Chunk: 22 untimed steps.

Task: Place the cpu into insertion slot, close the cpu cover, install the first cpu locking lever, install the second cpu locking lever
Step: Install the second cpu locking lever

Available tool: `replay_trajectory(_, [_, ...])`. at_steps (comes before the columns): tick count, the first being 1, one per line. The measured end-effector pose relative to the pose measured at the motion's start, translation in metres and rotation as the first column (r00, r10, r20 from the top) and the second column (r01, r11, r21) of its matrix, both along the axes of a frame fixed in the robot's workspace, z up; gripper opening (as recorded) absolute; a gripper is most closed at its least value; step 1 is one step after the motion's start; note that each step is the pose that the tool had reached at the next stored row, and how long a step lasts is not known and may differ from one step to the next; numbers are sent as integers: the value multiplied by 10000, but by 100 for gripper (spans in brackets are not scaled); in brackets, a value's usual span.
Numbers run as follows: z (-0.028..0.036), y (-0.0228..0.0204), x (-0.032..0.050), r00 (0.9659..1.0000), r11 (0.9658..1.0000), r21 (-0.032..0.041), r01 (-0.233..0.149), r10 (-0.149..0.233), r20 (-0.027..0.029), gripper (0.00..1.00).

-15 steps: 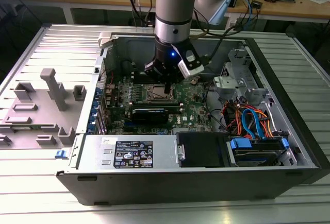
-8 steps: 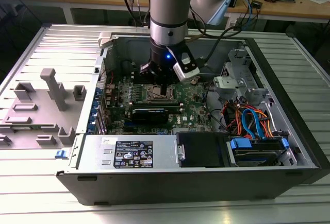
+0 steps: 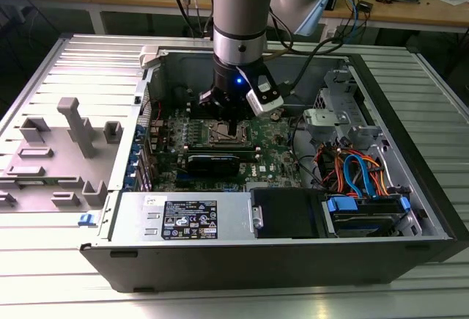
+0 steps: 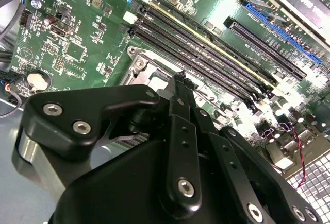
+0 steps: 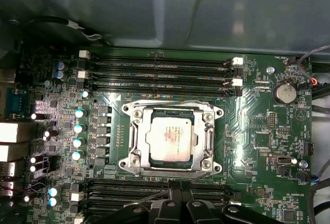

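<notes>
Your exterior view looks down from afar into the open case; both wrist views sit close above its green circuit board (image 5: 258,131).

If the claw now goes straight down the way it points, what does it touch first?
Probably the square silver metal cpu cover framing the silver-grey cpu, or the black memory slots beside it. The claw points down over that socket, but depth is unclear.
</notes>
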<state>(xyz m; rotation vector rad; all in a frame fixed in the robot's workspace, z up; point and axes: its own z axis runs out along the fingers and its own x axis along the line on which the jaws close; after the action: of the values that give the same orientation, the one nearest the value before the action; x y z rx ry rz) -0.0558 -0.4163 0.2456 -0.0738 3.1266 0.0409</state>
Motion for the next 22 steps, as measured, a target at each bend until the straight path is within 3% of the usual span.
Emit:
replay_trajectory(13, [1,-1,0,10000,10000,5,0,0,-13,11])
replay_trajectory(18, [0,-22,0,9997,10000,6,-1,1,-235,11])
replay_trajectory(22, [-22,-56,-2,9988,10000,6,-24,24,-482,11])
